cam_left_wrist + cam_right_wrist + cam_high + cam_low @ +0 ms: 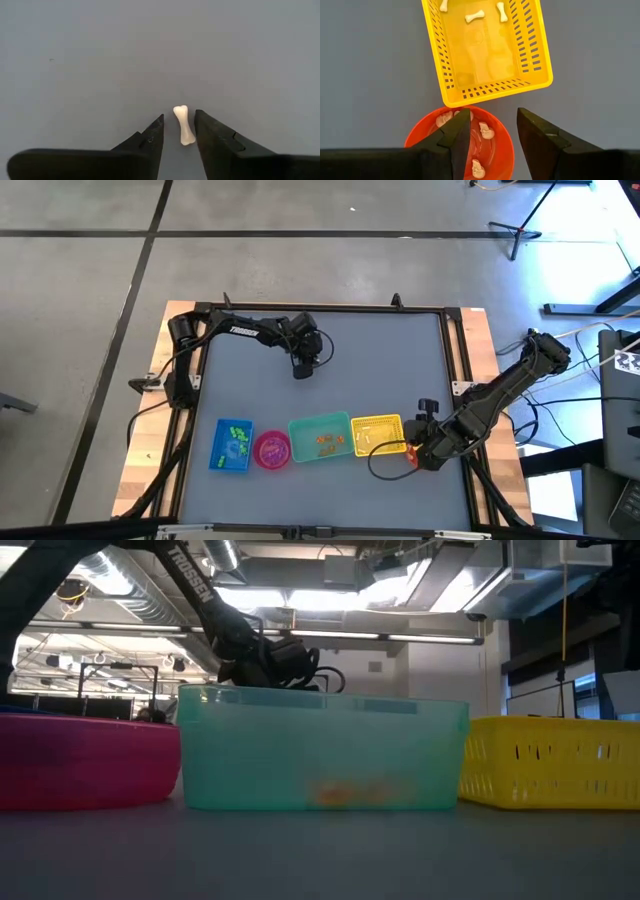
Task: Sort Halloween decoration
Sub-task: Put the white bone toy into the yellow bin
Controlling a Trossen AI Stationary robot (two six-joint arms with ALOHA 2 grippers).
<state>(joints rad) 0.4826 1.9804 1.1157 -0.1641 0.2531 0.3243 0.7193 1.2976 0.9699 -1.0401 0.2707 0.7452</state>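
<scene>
A small white bone (183, 125) of the Halloween decoration lies flat on the grey table. My left gripper (178, 120) is down around it and open, with one finger on each side and a gap showing between each finger and the bone. In the high view this gripper (303, 368) is at the table's far middle. My right gripper (492, 127) hangs open and holds nothing. It is above the orange bowl (492, 150) of tiny white skulls, at the near right, beside the yellow basket (487, 45) that holds white bones.
A row of containers stands along the near edge. From left to right they are a blue one (232, 446) with green pieces, a pink bowl (272, 449), a teal tub (320, 437) with orange pieces, and the yellow basket (377, 433). Bare grey table lies around my left gripper.
</scene>
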